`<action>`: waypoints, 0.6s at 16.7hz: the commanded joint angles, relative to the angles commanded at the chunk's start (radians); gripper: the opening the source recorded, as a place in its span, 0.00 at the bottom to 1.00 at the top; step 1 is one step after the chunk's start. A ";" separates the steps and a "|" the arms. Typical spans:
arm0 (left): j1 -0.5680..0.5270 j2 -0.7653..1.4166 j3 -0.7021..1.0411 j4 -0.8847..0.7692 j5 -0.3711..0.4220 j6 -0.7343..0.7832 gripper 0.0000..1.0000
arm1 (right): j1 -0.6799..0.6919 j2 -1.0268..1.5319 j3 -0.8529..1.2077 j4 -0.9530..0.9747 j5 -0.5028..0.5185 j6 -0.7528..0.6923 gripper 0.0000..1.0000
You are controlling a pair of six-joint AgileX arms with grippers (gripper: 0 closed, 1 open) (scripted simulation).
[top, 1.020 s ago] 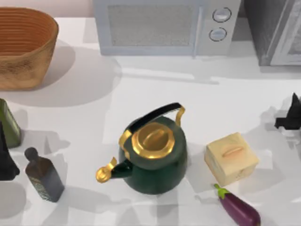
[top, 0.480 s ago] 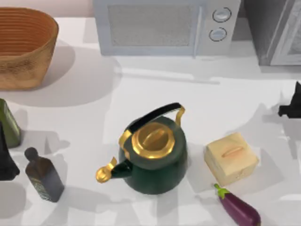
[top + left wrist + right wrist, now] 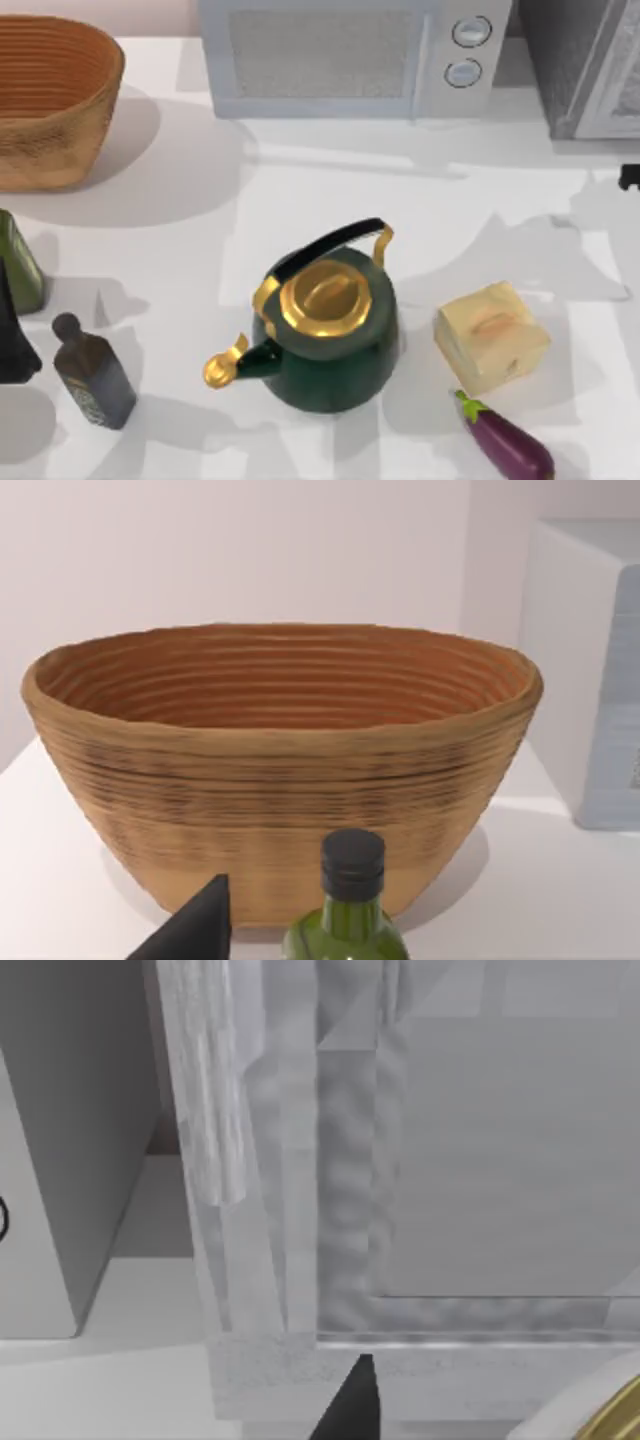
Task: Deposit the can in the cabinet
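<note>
Two arms, just the right gripper [image 3: 630, 177] busy, hovering close to the cabinet [image 3: 572, 70] door frame; can't tell how open. Maybe the can [image 3: 600, 1415] just beside it, that pale curved bit. Probably light, stiff, slick: grab mid-side, squeeze gently. Left gripper [image 3: 10, 335] parked beside green bottle [image 3: 18, 262].

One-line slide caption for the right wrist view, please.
Right gripper's fingers face the cabinet and its pale framed door, still closed.
</note>
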 joint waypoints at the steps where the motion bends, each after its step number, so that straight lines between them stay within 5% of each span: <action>1: 0.000 0.000 0.000 0.000 0.000 0.000 1.00 | 0.000 -0.050 0.007 -0.055 -0.001 0.000 0.00; 10: 0.000 0.000 0.000 0.000 0.000 0.000 1.00 | 0.001 -0.213 0.028 -0.240 -0.003 0.000 0.00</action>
